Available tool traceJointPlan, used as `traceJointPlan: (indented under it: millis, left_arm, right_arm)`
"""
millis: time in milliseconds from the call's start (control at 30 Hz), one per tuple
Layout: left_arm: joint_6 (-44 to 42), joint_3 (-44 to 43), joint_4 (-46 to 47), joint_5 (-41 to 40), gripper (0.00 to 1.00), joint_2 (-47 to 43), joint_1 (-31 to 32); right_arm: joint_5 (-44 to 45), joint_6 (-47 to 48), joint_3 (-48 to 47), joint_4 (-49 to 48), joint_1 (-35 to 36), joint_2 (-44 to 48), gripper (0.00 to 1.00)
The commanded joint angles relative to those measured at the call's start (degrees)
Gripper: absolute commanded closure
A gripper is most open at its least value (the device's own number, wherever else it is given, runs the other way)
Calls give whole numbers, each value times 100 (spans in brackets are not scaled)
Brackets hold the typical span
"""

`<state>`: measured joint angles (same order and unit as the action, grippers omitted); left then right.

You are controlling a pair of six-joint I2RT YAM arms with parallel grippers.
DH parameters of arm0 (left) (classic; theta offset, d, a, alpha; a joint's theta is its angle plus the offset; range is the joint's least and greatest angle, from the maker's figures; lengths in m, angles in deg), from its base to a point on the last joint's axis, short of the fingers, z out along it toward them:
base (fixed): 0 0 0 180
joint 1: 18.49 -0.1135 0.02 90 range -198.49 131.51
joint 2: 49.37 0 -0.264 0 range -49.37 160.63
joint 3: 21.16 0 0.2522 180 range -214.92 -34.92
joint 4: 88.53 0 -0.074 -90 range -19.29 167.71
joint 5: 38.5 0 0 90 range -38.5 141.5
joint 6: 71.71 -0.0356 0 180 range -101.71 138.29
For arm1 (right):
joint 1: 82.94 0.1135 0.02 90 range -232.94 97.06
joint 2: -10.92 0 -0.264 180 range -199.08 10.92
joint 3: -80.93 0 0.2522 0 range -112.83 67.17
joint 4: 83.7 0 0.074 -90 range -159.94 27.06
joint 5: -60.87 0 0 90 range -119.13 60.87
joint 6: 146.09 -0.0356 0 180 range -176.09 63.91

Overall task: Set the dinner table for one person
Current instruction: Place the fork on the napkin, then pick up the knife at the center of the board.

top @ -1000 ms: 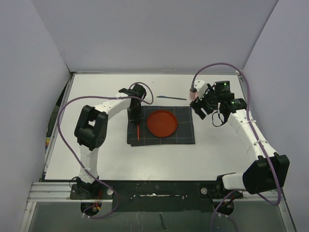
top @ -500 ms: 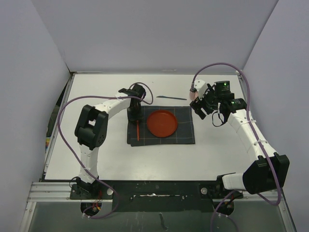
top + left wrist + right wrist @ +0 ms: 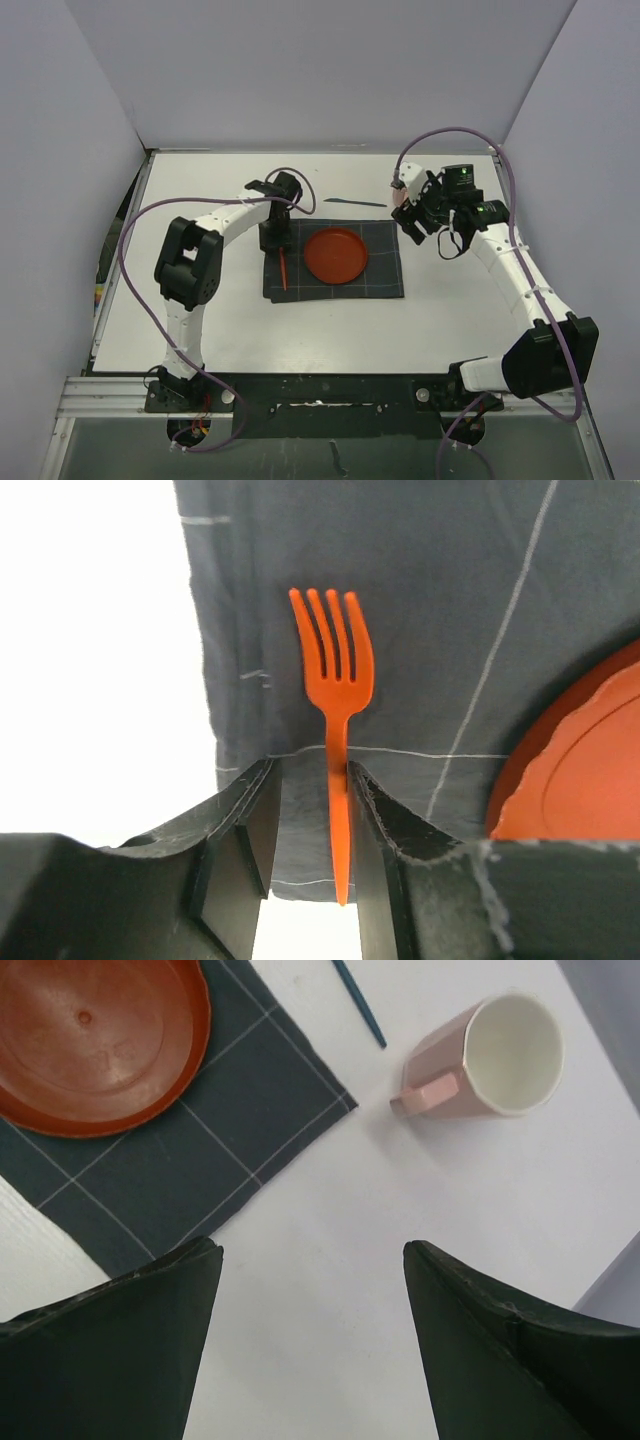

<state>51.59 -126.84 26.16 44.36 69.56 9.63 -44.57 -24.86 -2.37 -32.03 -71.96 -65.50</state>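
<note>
An orange fork (image 3: 338, 680) lies flat on the left strip of the dark grid-lined mat (image 3: 440, 600), tines pointing away from the wrist camera. My left gripper (image 3: 312, 770) straddles its handle with the jaws open. The handle rests against the right finger, with a gap to the left finger. From above, the fork (image 3: 283, 268) sits just left of the orange plate (image 3: 336, 255), on the mat (image 3: 385, 275) lying on the dinner table (image 3: 200, 300). My right gripper (image 3: 310, 1248) hovers open and empty over bare white tabletop (image 3: 400, 1210), near a pink mug (image 3: 495, 1055).
A thin dark blue utensil (image 3: 355, 202) lies on the table behind the mat, its tip showing in the right wrist view (image 3: 360, 1005). The mat's corner (image 3: 230, 1140) and the plate (image 3: 95, 1040) lie left of my right gripper. Grey walls enclose the table on three sides.
My left gripper's jaws have parted from shut, letting go of the fork's handle, which now lies on the mat. The right arm has shifted slightly toward the back left.
</note>
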Motion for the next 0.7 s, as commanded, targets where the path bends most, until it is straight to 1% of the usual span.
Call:
traceJointPlan:
  millis: [0,67,100,133,200,267,367,433,533,667]
  left_arm:
    - [-315,-644,-496,-1037,68,-1010,12]
    - [-362,-900,-776,-1477,65,-1434,-1]
    - [-386,-932,-820,-1601,64,-1694,-30]
    - [-364,-903,-829,-1670,64,-1939,-53]
    - [-183,-701,-840,-1738,63,-2424,-78]
    - [69,-152,-705,-1638,63,-2915,-83]
    - [373,642,-530,-1319,63,-3491,-102]
    - [489,956,-639,-1335,63,-3722,-101]
    - [574,1318,-716,-1449,63,-4001,-87]
    - [600,1549,-722,-1514,63,-4246,-96]
  right_arm:
    - [380,444,-918,-282,493,-424,28]
    - [811,777,-1514,-174,825,-941,40]
    - [875,870,-1854,-78,885,-1230,43]
    - [883,915,-2199,17,910,-1566,42]
    - [852,859,-2818,144,915,-2248,36]
    - [772,721,-3285,233,872,-2865,32]
    - [562,404,-3670,111,757,-3592,29]
    - [450,157,-3921,39,636,-3933,28]
    - [253,-102,-4456,231,448,-4385,29]
    - [284,-168,-4402,160,369,-4424,28]
